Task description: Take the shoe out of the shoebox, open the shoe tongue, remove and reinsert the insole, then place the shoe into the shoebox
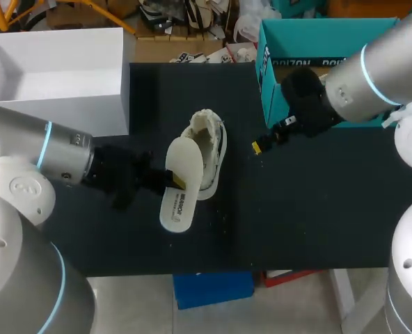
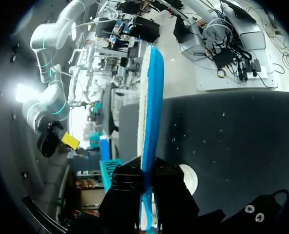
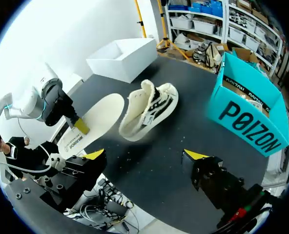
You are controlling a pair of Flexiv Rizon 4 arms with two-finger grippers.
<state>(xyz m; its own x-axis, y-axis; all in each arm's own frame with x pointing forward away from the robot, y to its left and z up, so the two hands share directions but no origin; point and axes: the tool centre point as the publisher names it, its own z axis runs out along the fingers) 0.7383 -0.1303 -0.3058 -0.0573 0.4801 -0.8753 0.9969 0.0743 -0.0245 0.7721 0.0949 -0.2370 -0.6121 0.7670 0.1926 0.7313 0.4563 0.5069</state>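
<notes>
Here, our left gripper (image 1: 172,181) pinches the insole (image 1: 180,189), which is out of the shoe (image 1: 209,149)
Both its fingers (image 2: 171,187) press on the insole from two sides, and from the wrist it rises edge-on ahead of them, white on one face and blue on the other; the cream shoe rests just beside it, mid-way across the black table (image 1: 310,209), while our right gripper (image 3: 145,156) hangs spread wide and holds nothing, between the shoe and the teal shoebox (image 1: 310,38), with a white box (image 1: 53,69) at the far left corner
</notes>
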